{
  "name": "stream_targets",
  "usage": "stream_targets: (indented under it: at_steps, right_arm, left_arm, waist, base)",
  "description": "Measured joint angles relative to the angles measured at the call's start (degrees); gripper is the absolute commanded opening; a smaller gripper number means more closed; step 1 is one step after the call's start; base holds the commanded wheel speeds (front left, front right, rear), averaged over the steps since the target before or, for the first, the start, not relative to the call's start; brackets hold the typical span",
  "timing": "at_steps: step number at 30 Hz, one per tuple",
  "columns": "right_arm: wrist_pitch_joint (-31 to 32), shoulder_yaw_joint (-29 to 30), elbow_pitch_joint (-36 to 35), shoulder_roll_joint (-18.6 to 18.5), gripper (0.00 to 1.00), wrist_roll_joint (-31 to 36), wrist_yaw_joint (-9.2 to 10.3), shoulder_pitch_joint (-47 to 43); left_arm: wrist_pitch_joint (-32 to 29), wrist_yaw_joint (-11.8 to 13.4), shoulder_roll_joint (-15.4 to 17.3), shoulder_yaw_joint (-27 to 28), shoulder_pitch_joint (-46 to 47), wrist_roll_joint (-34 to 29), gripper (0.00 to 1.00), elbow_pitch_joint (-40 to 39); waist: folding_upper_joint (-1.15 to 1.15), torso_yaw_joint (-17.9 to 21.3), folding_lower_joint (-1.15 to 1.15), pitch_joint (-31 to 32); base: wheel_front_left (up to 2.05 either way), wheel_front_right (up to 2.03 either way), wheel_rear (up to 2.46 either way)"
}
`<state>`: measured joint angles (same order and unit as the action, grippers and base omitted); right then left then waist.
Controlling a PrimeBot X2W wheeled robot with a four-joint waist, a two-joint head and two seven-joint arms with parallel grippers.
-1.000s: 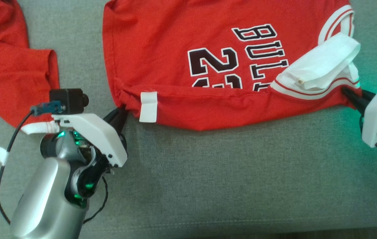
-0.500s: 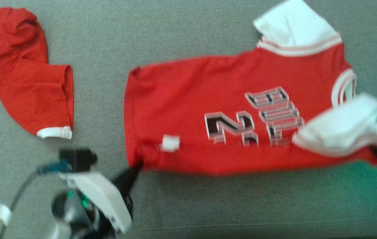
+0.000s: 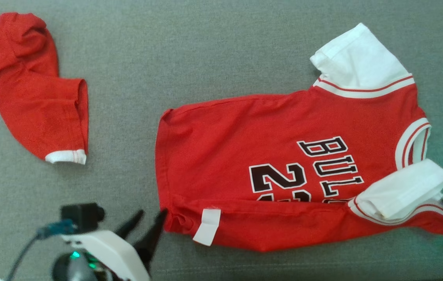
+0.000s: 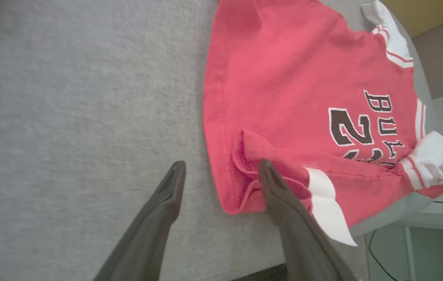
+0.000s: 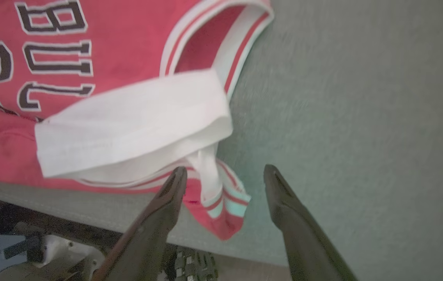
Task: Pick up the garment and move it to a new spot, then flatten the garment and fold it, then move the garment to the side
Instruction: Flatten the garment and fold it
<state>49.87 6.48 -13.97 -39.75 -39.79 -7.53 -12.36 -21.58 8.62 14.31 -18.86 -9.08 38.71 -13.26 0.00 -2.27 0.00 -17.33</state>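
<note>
Twice finding parted fingers, with nothing pinched in either pair. Looking down from the head on the garment (image 3: 284, 156), lying spread on the grey surface (image 3: 213, 58) in the right half of that view, hem to the left and neck to the right. Seeing its near edge folded up in a long strip, covering the lower part of the black lettering (image 3: 276, 177). Noting a white tag (image 3: 207, 227) hanging off that strip near the hem end. Making out one white sleeve (image 3: 358, 54) sticking out flat at the far side, and the near sleeve (image 3: 404, 187) doubled over onto the red chest beside the striped neckline. Spotting another red piece of clothing (image 3: 38, 97), white-cuffed, lying well apart at the upper left.

Placing the left gripper (image 3: 153, 214) at the lower left of the head view, just beside the garment's hem corner, with both prongs wide apart. Through the left wrist view, seeing one of its fingers (image 4: 280, 195) crossing in front of the bunched hem corner and the other over bare grey surface; not managing to tell whether touching the cloth or hovering above it.

Placing the right gripper (image 5: 223, 171) at the shoulder end, likewise spread. Through the right wrist view, seeing the striped red-and-white corner under the doubled sleeve lying in the gap between the fingers, gripped by neither. Catching one dark fingertip at the right edge of the head view, beside that same corner.
</note>
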Motion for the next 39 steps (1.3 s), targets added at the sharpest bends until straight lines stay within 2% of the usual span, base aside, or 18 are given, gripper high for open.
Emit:
stream_targets:
  at_steps: [3,5,8,10,12,13,17,21,26,31,32,33,34,35,36,37,38,39]
  right_arm:
    - [0.1,2.6,-2.4,-3.0,1.0,-1.2,0.0,2.8]
    - [0.1,3.7,-3.1,-4.6,1.0,-1.9,0.0,8.3]
    - [0.7,3.1,-1.9,-6.1,1.0,-1.3,0.0,20.3]
    - [1.7,0.6,0.7,-6.2,1.0,0.5,0.0,28.8]
    - [3.0,-2.7,4.4,-5.2,1.0,3.7,0.0,36.4]
    - [3.0,-2.7,4.4,-5.2,1.0,3.7,0.0,36.4]
    - [2.9,-8.6,14.4,0.5,1.0,10.6,0.0,47.2]
    - [1.0,-11.8,23.3,4.9,1.0,14.2,0.0,52.5]
    - [-0.6,-13.7,30.3,5.3,1.0,16.4,0.0,56.7]
    - [-1.7,-15.7,33.9,6.4,1.0,16.1,0.0,59.0]
    - [-1.9,-16.1,34.1,6.5,1.0,15.9,0.0,59.2]
    - [-2.0,-16.7,34.3,6.5,1.0,15.4,0.0,59.6]
    - [-2.1,-17.1,34.6,6.5,1.0,15.0,0.0,60.0]
    - [-2.5,-17.4,35.0,6.6,1.0,14.4,0.0,60.3]
    - [-2.5,-17.6,35.3,6.7,1.0,13.8,0.0,60.4]
    - [-2.7,-18.0,35.5,6.7,1.0,13.4,0.0,60.4]
    - [-3.1,-18.4,35.8,6.8,0.52,13.0,0.0,60.4]
    - [-3.4,-18.7,36.0,6.8,0.0,12.3,0.0,60.4]
  left_arm:
    - [-1.5,0.0,2.4,1.3,1.4,-1.2,1.0,-2.3]
    - [-2.4,0.2,2.9,1.4,5.1,-1.9,1.0,-3.2]
    - [-4.4,0.4,2.2,1.2,15.4,-2.7,1.0,-2.2]
    - [-5.4,0.1,0.8,0.2,23.7,-3.3,1.0,1.3]
    - [-6.0,-0.8,-1.1,-1.2,30.6,-3.5,1.0,5.8]
    - [-6.0,-0.8,-1.1,-1.2,30.6,-3.5,1.0,5.8]
    - [-6.5,-3.1,-3.2,-5.0,36.4,-5.7,1.0,14.1]
    - [-6.0,-4.7,-4.4,-6.6,38.0,-5.8,1.0,17.4]
    - [-6.1,-5.7,-5.8,-8.3,41.2,-5.9,1.0,19.6]
    - [-6.6,-6.6,-5.8,-8.7,42.1,-5.9,1.0,20.9]
    - [-6.8,-6.7,-5.8,-8.7,42.3,-5.9,0.97,20.9]
    - [-7.1,-6.7,-5.8,-8.7,42.4,-5.8,0.71,20.9]
    - [-7.1,-6.7,-5.8,-8.7,42.5,-5.8,0.49,21.0]
    - [-7.1,-6.7,-5.8,-8.7,42.5,-5.8,0.4,21.1]
    - [-7.1,-6.7,-5.7,-8.8,42.5,-5.8,0.13,21.3]
    - [-7.2,-6.7,-5.7,-9.0,42.5,-5.8,0.0,21.6]
    - [-7.3,-7.1,-5.7,-9.3,42.5,-5.8,0.0,21.7]
    - [-7.7,-7.3,-5.7,-9.5,42.5,-5.8,0.0,21.7]
  waist:
    - [0.0,-0.1,0.0,-1.1]
    - [0.0,-0.4,0.0,-2.5]
    - [0.0,-1.2,0.0,-5.3]
    - [0.0,-2.0,0.01,-7.5]
    - [0.0,-2.9,0.02,-9.7]
    - [0.0,-2.9,0.02,-9.7]
    - [0.0,-5.5,0.02,-12.5]
    - [0.0,-7.9,0.01,-13.7]
    - [0.0,-9.2,0.01,-14.4]
    - [0.0,-9.0,0.0,-14.4]
    - [0.0,-8.9,0.0,-14.5]
    - [0.0,-8.8,0.0,-14.6]
    - [0.0,-8.7,0.0,-14.6]
    - [0.0,-8.6,0.01,-14.6]
    - [0.0,-8.5,0.0,-14.5]
    - [0.0,-8.4,0.0,-14.4]
    - [0.0,-8.3,0.0,-14.3]
    - [0.0,-8.1,0.0,-14.2]
  base:
    - [0.0,0.0,0.0]
    - [0.0,0.0,0.0]
    - [0.0,0.0,0.0]
    - [0.0,0.0,0.0]
    - [0.0,0.0,0.0]
    - [0.0,0.0,0.0]
    - [0.0,0.0,0.0]
    - [0.0,0.0,0.0]
    - [0.0,0.0,0.0]
    - [0.0,0.0,0.0]
    - [0.0,0.0,0.0]
    - [0.0,0.0,0.0]
    - [0.0,0.0,0.0]
    - [0.0,0.0,0.0]
    - [0.0,0.0,0.0]
    - [0.0,0.0,0.0]
    - [0.0,0.0,0.0]
    - [0.0,0.0,0.0]
